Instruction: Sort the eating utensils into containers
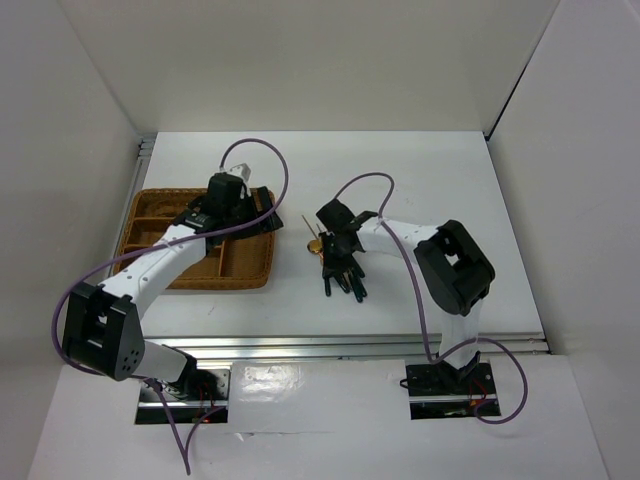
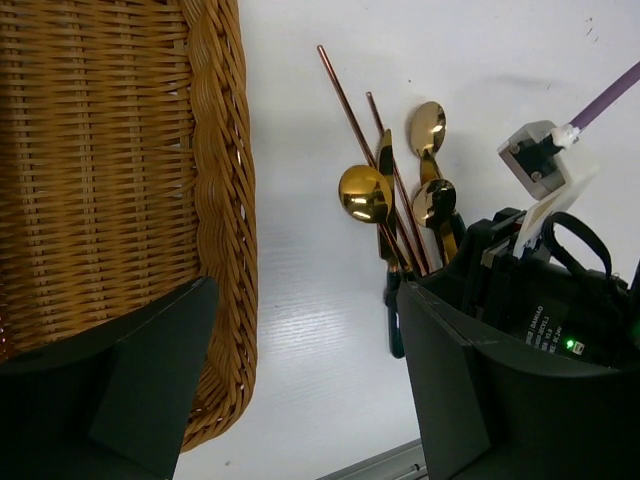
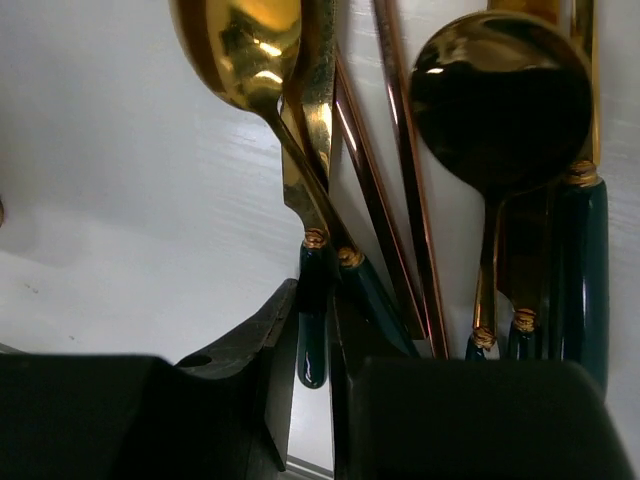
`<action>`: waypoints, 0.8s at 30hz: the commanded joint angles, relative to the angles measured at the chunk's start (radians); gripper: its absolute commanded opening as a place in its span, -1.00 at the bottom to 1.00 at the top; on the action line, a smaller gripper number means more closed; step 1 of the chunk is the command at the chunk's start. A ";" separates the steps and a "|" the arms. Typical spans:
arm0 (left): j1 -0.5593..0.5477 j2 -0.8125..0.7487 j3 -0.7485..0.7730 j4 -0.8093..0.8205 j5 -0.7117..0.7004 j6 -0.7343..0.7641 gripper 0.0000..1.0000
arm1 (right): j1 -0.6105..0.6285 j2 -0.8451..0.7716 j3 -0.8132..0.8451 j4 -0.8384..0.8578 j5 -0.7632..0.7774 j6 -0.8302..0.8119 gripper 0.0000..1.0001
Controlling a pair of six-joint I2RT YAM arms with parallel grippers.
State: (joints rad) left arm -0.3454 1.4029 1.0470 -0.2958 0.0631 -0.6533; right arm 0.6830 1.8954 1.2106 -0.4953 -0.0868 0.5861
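Two fingers of the right end effector [image 3: 318, 345] pinch one slim dark teal handle [image 3: 312, 305], crowded by neighbouring gold spoons [image 2: 362, 192] and thin gold chopsticks [image 2: 345, 105] heaped on the white counter [image 1: 420, 170]. Left end effector [image 2: 305, 290], spread wide, hangs over the rim of the brown woven wicker tray [image 2: 225, 150], beside that heap.

Glossy gold metal utensils [image 2: 362, 193], rough woven wicker tray [image 2: 225, 200]
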 commanded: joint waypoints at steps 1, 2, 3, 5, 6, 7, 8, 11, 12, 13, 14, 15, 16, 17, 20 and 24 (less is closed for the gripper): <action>-0.016 -0.041 0.007 -0.014 -0.019 0.030 0.73 | 0.006 0.045 0.017 -0.045 0.082 -0.006 -0.85; -0.017 -0.041 -0.005 -0.014 -0.019 0.030 0.73 | 0.006 0.057 0.029 -0.045 0.099 -0.006 -0.91; -0.017 -0.041 -0.005 -0.014 -0.019 0.030 0.73 | 0.006 0.057 0.044 -0.058 0.111 0.003 -0.97; -0.017 -0.051 -0.028 -0.014 0.010 0.030 0.73 | 0.006 0.057 0.075 -0.074 0.122 0.003 -1.00; -0.017 -0.061 -0.028 -0.025 0.026 0.030 0.73 | 0.006 0.057 0.084 -0.074 0.122 0.003 -1.00; -0.017 -0.061 -0.044 -0.025 0.073 0.030 0.73 | 0.006 0.057 0.084 -0.083 0.122 0.003 -1.00; -0.017 -0.085 -0.057 -0.014 0.107 0.030 0.73 | 0.006 0.032 0.102 -0.083 0.122 0.003 -1.00; -0.017 -0.119 -0.134 0.073 0.272 0.021 0.73 | 0.006 -0.013 0.150 -0.052 0.122 -0.008 -1.00; -0.017 -0.130 -0.157 0.104 0.317 0.021 0.73 | 0.006 -0.022 0.162 -0.039 0.105 -0.018 -1.00; -0.017 -0.143 -0.194 0.159 0.407 0.021 0.73 | -0.003 -0.035 0.191 -0.028 0.069 -0.019 -1.00; -0.017 -0.143 -0.203 0.178 0.443 0.021 0.73 | -0.022 -0.035 0.205 -0.005 0.036 -0.019 -1.00; -0.017 -0.143 -0.203 0.178 0.469 0.021 0.73 | -0.034 -0.044 0.217 0.007 -0.002 -0.031 -1.00; -0.017 -0.133 -0.203 0.188 0.486 0.021 0.73 | -0.048 -0.044 0.228 0.023 -0.086 -0.031 -1.00; -0.017 -0.133 -0.203 0.198 0.509 0.030 0.73 | -0.072 -0.053 0.228 0.041 -0.129 -0.031 -1.00; -0.017 -0.124 -0.203 0.225 0.530 0.040 0.73 | -0.103 -0.076 0.204 0.129 -0.240 -0.031 -1.00; -0.026 -0.102 -0.226 0.326 0.556 0.014 0.73 | -0.103 -0.076 0.213 0.150 -0.240 -0.031 -1.00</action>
State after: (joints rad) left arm -0.3603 1.2881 0.8349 -0.0998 0.5411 -0.6521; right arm 0.5732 1.8606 1.3914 -0.4179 -0.2550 0.5667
